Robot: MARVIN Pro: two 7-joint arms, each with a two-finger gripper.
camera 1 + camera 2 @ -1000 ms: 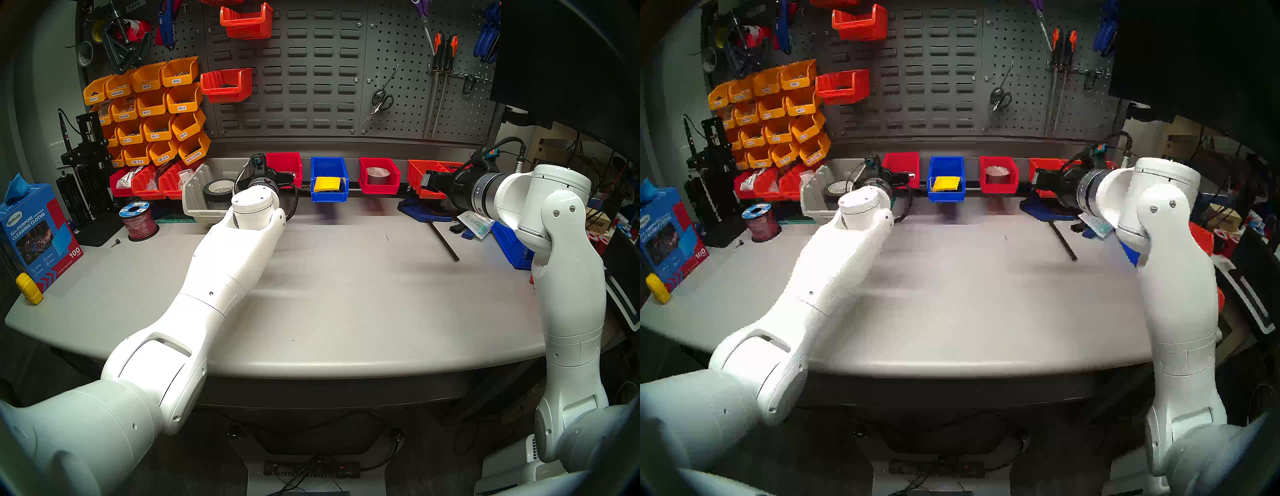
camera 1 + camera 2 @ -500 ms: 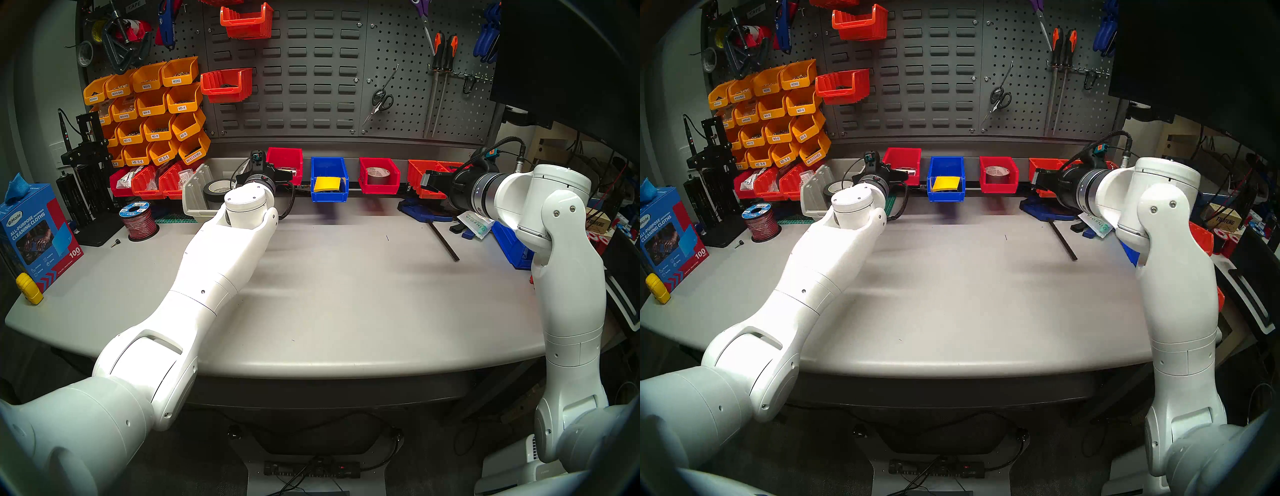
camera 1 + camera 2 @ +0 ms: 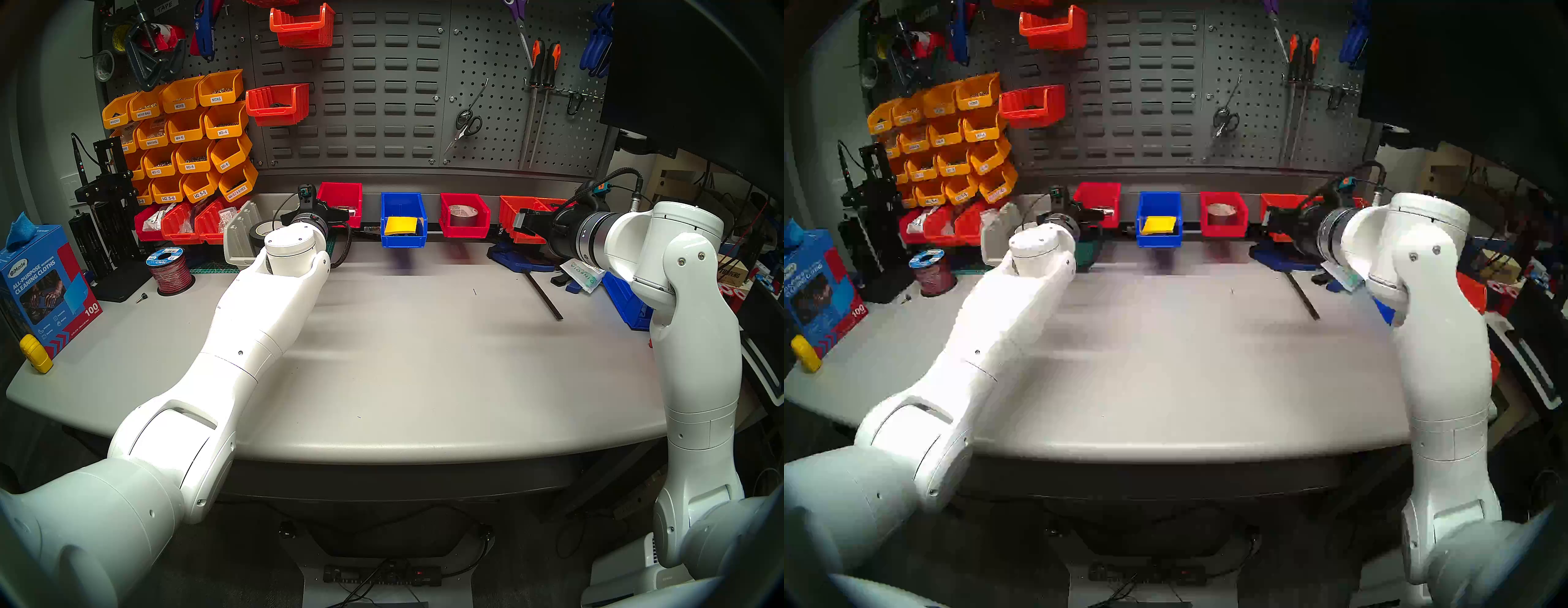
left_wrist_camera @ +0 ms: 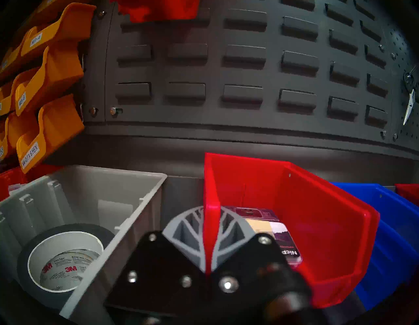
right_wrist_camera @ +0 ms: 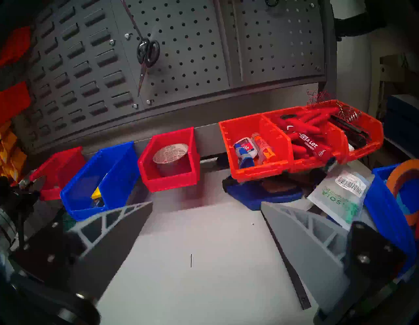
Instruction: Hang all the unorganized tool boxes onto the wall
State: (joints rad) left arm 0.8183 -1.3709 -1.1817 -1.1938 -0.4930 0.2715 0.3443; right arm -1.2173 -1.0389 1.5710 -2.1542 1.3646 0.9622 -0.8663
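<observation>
Left gripper jaws clenched on red bin left wall; right gripper released

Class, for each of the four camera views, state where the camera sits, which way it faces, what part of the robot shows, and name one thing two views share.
Head left: above the bench, facing the wall; both arms show.
Head right: nearly the same view.
Left wrist: behind the left gripper, shut on the left red bin.
Right wrist: behind the open right gripper, tilted, facing the bench's back edge.
Shared: the blue bin.
</observation>
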